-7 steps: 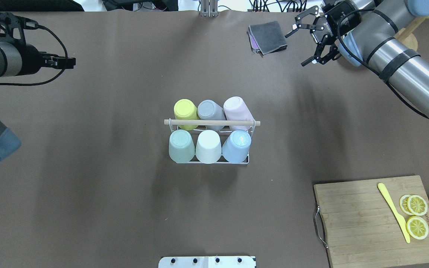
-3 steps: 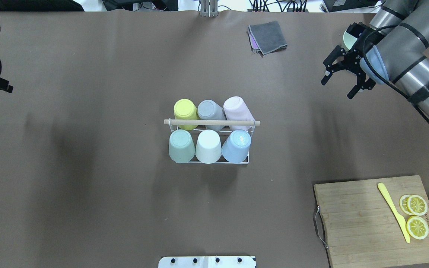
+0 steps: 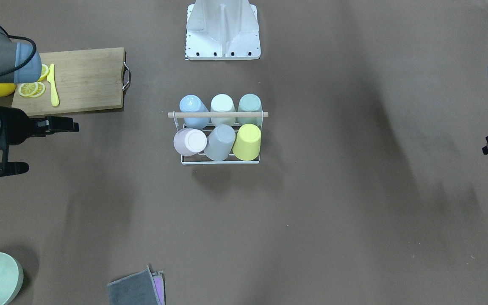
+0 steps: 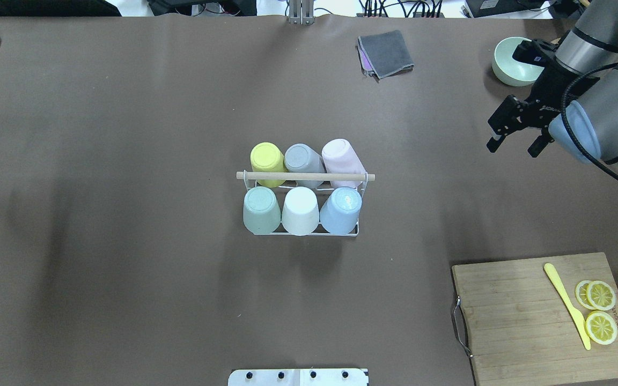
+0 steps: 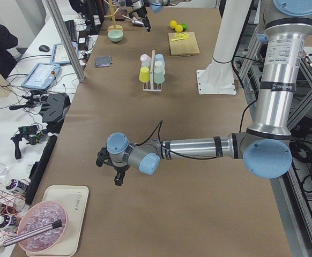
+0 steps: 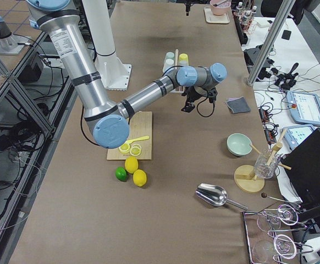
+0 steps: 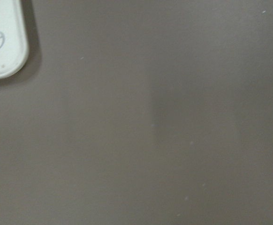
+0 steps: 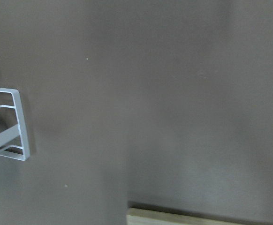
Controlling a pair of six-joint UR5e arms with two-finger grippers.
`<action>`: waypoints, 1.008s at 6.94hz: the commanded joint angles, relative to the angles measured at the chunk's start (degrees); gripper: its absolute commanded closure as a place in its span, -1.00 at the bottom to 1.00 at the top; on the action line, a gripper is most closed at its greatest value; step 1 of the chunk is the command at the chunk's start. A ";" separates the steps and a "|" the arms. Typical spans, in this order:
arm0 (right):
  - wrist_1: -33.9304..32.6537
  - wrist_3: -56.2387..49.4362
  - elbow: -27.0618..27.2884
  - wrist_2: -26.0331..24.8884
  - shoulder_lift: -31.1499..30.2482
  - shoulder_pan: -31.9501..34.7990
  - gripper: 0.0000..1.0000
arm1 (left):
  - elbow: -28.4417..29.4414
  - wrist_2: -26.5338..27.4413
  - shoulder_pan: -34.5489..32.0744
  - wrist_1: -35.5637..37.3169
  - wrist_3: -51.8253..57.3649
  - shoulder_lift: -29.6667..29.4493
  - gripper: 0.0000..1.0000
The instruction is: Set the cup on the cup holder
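Cup holder (image 4: 306,176) is seen well apart from the right gripper (image 4: 515,146), off to that gripper's left and somewhat nearer the robot's base; all six pegs are taken. Cups are set upside down, one per peg, prob. so ea. is kept from sliding or rolling: yellow cup (image 4: 266,156), grey cup (image 4: 301,157) and pink cup (image 4: 341,154) in the row on the gripper's side of the dowel; green cup (image 4: 260,209), white cup (image 4: 300,210) and blue cup (image 4: 341,209) in the row beyond it. The pink cup and some others are tilted; the rest are seated about straight. No loose cup is seen, so the task is judged done, or nearly.

The right arm is brought in from the table's right side w/ the wrist bent down; its jaws are spread and nothing is held. The gripper is hung over bare table, btw. the green bowl (image 4: 510,67) ahead of it and the cutting board (image 4: 529,311) behind it.

The left gripper (image 5: 110,170) is carried low over the table's left end on a forearm stretched about level, fingers pointed down; the tray (image 7: 3,42) is just beside it. Its jaws are wide apart. The holder lies far off to its right.
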 commanded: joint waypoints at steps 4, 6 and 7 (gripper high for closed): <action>19.75 7.39 4.25 -19.29 -16.97 8.95 -0.85 | -1.73 4.17 -14.09 25.80 24.86 2.60 -0.93; 19.75 15.80 2.95 -18.95 -19.61 12.37 -0.98 | -4.70 3.84 -14.19 25.04 19.73 2.68 -0.93; 19.84 15.37 0.76 -17.12 -19.80 15.88 -0.98 | -7.51 3.22 -14.02 24.68 14.81 2.94 -0.93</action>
